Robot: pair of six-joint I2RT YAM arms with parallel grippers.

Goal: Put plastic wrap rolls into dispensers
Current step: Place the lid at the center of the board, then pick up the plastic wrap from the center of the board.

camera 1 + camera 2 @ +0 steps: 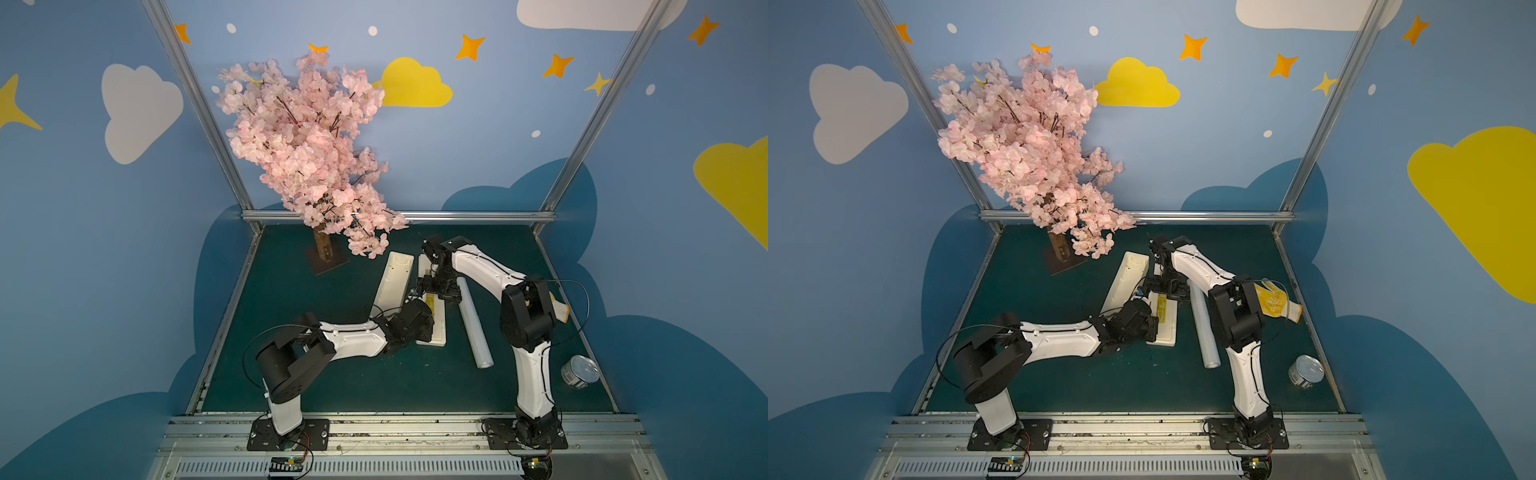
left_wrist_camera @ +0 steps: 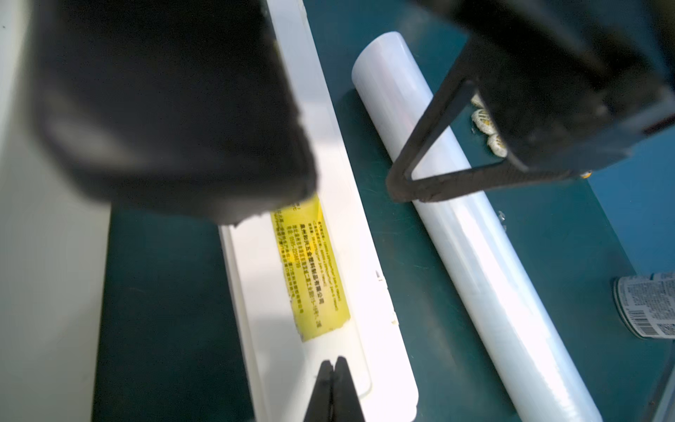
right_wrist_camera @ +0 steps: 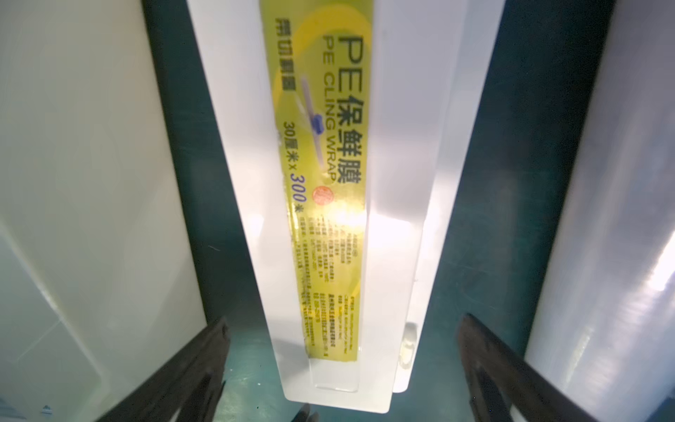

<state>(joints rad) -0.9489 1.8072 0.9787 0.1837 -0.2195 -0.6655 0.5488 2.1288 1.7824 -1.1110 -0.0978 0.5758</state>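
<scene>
Finds the roll flat on the green mat, just beside the labelled box lid and roughly parallel to it. Puts the open trough on the lid's other side, not yet loaded. Expect a light, stiff cylinder with a slick film skin, apt to roll or slip. Grip across the middle to keep it level, not by the hollow ends. Shows the right claw over the yellow label, jaws wide apart, empty. Shows the left claw pressed together, empty, at the lid's near end. Reads "PE CLING WRAP" and "30… x 300" there.
</scene>
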